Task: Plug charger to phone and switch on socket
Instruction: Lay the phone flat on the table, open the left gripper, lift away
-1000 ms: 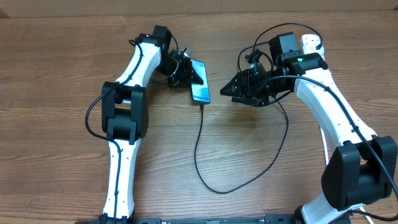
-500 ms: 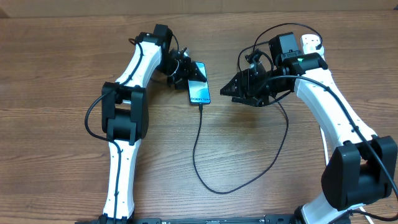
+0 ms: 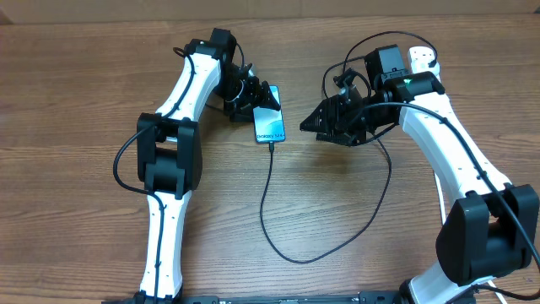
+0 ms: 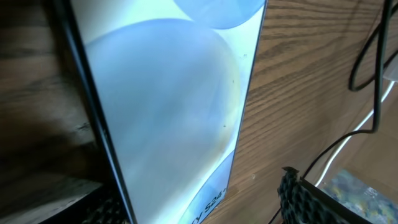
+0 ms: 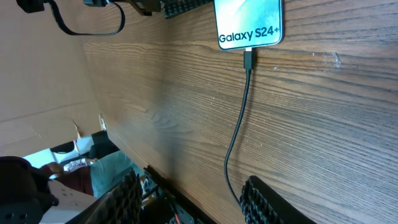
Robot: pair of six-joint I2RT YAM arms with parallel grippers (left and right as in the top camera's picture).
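Arms bent inward over bench (image 3: pixel 67 211), left end effector (image 3: pixel 251 95) loosened around top of phone (image 3: pixel 270 125), clenched a second ago, right end effector (image 3: pixel 314 127) spread, unchanged, charger (image 3: pixel 264 203) plugged in

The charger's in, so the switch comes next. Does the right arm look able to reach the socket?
Probably yes: the socket lies close behind the open, empty right gripper, though the arm hides most of it.
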